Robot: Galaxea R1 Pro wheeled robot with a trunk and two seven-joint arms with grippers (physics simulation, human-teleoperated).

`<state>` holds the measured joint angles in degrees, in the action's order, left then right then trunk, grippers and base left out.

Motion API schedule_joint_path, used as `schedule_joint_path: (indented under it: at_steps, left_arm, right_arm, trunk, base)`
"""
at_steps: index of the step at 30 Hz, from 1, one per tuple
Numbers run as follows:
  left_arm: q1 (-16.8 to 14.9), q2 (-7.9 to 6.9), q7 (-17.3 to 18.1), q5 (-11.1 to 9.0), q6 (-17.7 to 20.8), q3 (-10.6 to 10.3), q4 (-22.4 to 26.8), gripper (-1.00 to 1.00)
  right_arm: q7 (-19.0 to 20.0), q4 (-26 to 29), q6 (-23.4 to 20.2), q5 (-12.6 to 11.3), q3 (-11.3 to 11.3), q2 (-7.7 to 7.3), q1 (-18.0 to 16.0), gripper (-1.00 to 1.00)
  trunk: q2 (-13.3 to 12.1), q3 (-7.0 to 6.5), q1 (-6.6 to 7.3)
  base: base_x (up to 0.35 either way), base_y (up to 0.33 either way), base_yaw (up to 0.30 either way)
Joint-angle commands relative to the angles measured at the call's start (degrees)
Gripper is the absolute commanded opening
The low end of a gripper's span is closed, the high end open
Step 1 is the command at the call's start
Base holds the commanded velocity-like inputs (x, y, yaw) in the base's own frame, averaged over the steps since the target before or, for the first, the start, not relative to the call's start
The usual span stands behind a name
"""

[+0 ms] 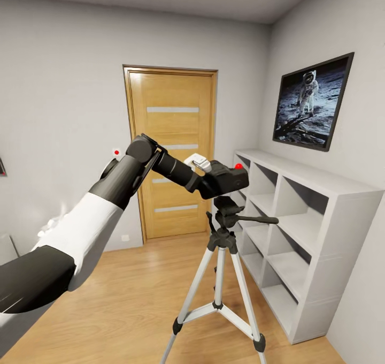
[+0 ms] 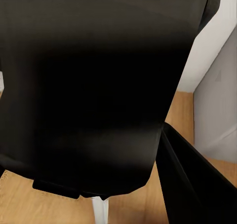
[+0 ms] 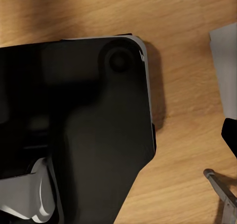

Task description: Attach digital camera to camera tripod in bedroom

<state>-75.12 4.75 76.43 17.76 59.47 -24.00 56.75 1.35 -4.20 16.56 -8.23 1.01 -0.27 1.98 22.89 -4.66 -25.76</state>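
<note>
In the head view my left arm reaches across to the digital camera, a small black box with a red dot on top. My left gripper is shut on the camera's near side. The camera sits level directly over the dark head of the camera tripod. I cannot tell whether it touches the head or hovers just above it. The tripod's silver legs spread on the wood floor, and its pan handle points right. In the left wrist view the camera's black body blocks most of the picture, with one dark finger beside it.
A white cube shelf stands along the right wall, close to the tripod. An oak door is behind, with a white wall switch beside it. An astronaut poster hangs above the shelf. The right wrist view shows wood floor and a black robot part.
</note>
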Motion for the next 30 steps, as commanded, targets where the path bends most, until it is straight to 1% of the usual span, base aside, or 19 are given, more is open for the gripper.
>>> schedule_joint_path:
  at_steps: [1,8,10,12,30]
  left_arm:
    - [0.0,0.04,0.6,0.7,0.5,0.1,0.1,-1.0]
    - [0.0,0.08,0.6,0.7,0.5,0.1,0.4,-1.0]
    - [0.0,0.08,0.6,0.7,0.5,0.0,0.4,-1.0]
    - [0.0,0.08,0.6,0.7,0.5,0.0,0.4,-1.0]
    - [0.0,0.21,0.6,0.7,0.5,-0.2,0.2,-1.0]
  right_arm:
    - [0.1,-0.1,0.3,-0.5,0.1,0.0,0.0,1.0]
    - [0.1,-0.1,0.4,-0.5,0.2,0.0,0.0,1.0]
    - [0.2,-0.1,2.4,-0.5,0.2,0.0,0.0,1.0]
    - [0.1,-0.1,2.6,-0.5,0.2,0.0,0.0,1.0]
    - [0.3,-0.1,2.9,-0.2,0.2,0.0,0.0,1.0]
  trunk:
    - [0.0,0.01,-0.02]
    - [0.0,0.01,-0.02]
    - [0.0,0.01,-0.02]
    - [0.0,0.01,-0.02]
    - [0.0,0.01,-0.02]
  base:
    - [0.0,0.0,0.0]
    - [0.0,0.0,0.0]
    - [0.0,0.0,0.0]
    - [0.0,0.0,0.0]
    - [0.0,0.0,0.0]
